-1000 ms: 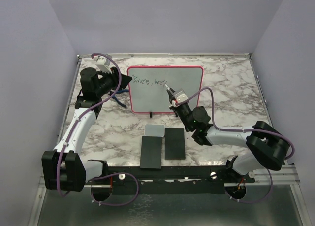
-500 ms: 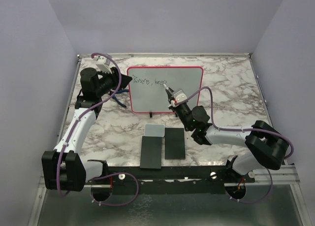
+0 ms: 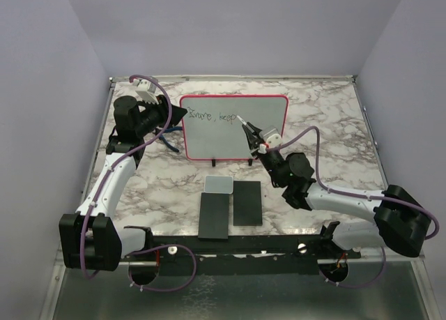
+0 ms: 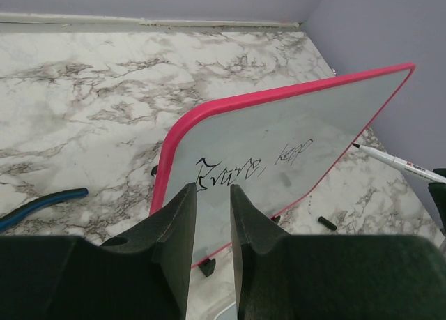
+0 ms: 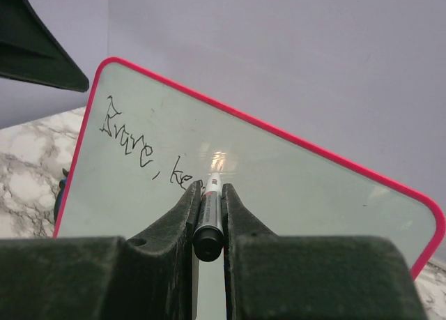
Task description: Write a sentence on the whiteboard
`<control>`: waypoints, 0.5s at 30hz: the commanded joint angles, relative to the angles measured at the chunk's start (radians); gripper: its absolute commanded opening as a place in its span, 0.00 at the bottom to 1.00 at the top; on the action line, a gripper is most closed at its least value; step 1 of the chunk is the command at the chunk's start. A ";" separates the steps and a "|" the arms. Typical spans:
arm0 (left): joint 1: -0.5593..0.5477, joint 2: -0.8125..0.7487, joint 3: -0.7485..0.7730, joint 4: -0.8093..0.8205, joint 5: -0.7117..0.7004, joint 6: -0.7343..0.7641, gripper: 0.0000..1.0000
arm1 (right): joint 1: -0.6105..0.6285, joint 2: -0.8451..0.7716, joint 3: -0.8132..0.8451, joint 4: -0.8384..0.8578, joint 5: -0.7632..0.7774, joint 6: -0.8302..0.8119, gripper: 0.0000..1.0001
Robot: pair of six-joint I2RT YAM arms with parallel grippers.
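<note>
The whiteboard (image 3: 265, 135) stands upright at the back middle of the table, red-pink rim all round. The sentence (image 3: 212, 116) runs along its upper left and reads roughly "Brave, keep". My right gripper (image 3: 252, 133) is shut on a white marker (image 5: 209, 208), whose tip is held off the board, just right of the last word. In the right wrist view the board (image 5: 313, 194) and the sentence (image 5: 139, 149) fill the background. My left gripper (image 3: 184, 113) sits at the board's left edge. Its jaws (image 4: 212, 187) stand slightly apart with nothing between them. Whether they touch the board (image 4: 334, 118) I cannot tell.
A small grey-white pad (image 3: 219, 185) and two black slabs (image 3: 213, 215) (image 3: 247, 203) lie in front of the board. A pair of blue-handled pliers (image 3: 169, 142) lies at the board's left. A small black piece (image 4: 325, 223) lies by the board's foot. Purple walls enclose the table.
My right arm has swung to the right and the marker tip has moved a little right, past the last word. The left arm has not moved.
</note>
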 commanded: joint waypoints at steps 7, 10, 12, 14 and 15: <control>-0.004 -0.024 -0.010 -0.018 -0.016 0.016 0.27 | 0.004 -0.018 -0.038 -0.024 0.089 0.007 0.01; -0.003 -0.024 -0.010 -0.018 -0.016 0.017 0.27 | 0.004 -0.010 -0.043 -0.012 0.107 -0.005 0.01; -0.003 -0.026 -0.010 -0.019 -0.016 0.016 0.27 | 0.002 -0.005 -0.041 -0.010 0.119 -0.015 0.01; -0.003 -0.025 -0.010 -0.018 -0.016 0.017 0.27 | -0.002 0.000 -0.038 -0.013 0.123 -0.017 0.01; -0.003 -0.024 -0.010 -0.019 -0.015 0.016 0.27 | -0.005 0.002 -0.037 -0.014 0.127 -0.016 0.01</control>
